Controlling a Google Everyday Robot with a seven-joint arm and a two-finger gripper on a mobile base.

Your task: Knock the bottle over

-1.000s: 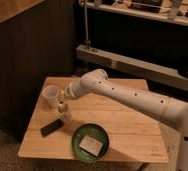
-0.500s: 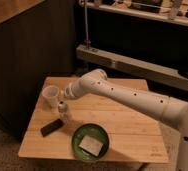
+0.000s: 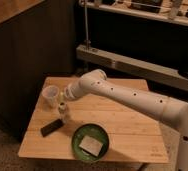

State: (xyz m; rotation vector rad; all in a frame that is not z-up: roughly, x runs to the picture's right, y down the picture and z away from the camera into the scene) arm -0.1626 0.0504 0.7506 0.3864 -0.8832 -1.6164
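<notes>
The bottle (image 3: 63, 111) stands upright on the wooden table (image 3: 122, 125), left of the middle; it is slim, with a pale cap and a darker label. My gripper (image 3: 62, 96) is at the end of the white arm (image 3: 127, 97), which reaches in from the right. The gripper hangs right above the bottle's top, between the bottle and the cup. I cannot tell whether it touches the bottle.
A translucent plastic cup (image 3: 50, 96) stands just left of the gripper. A dark flat object (image 3: 50, 128) lies in front of the bottle. A green bowl (image 3: 90, 142) holding a pale square piece sits near the front edge. A dark cabinet and metal shelving stand behind.
The gripper has barely moved. The bottle and the cup have not moved.
</notes>
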